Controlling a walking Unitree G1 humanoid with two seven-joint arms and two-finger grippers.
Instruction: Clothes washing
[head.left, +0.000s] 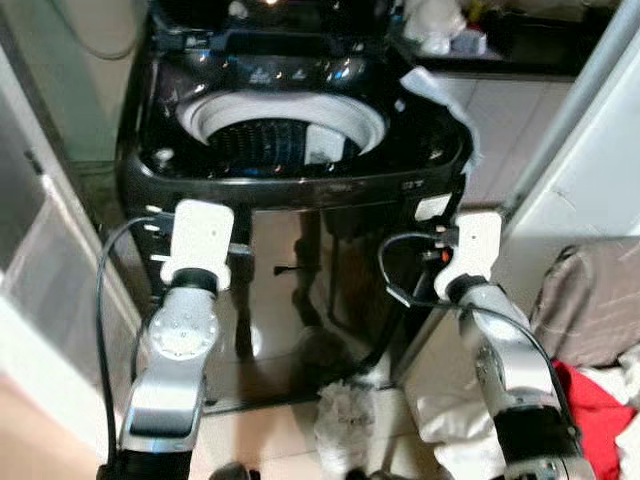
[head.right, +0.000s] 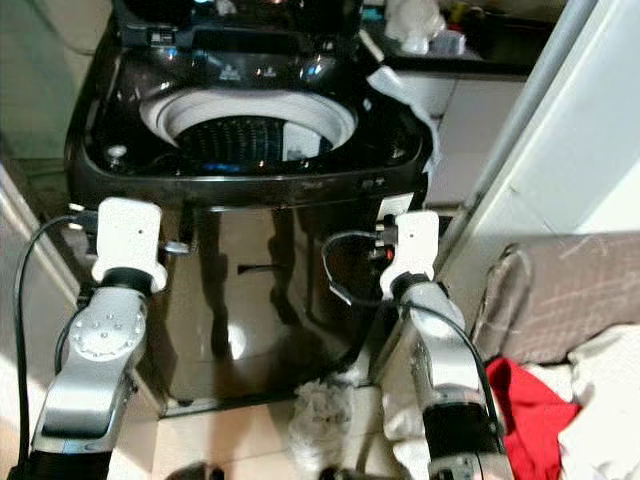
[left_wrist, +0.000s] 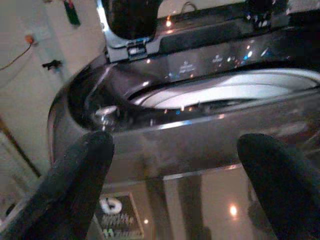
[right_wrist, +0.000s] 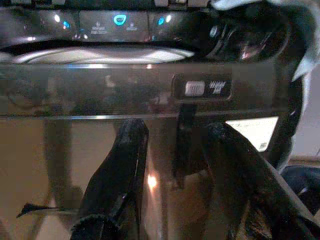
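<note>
Left tool (left_wrist: 175, 180) spread before the glossy black washing machine (head.left: 300, 260), lid up.

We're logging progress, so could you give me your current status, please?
Both grippers, left and right, open, empty, facing washer front. Lid up, drum open. Clothes pile on chair, right.

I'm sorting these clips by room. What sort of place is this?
Most likely a home laundry corner: a black top-loading washing machine stands with its lid up and its drum exposed, and a heap of clothes lies on a chair to its right.
</note>
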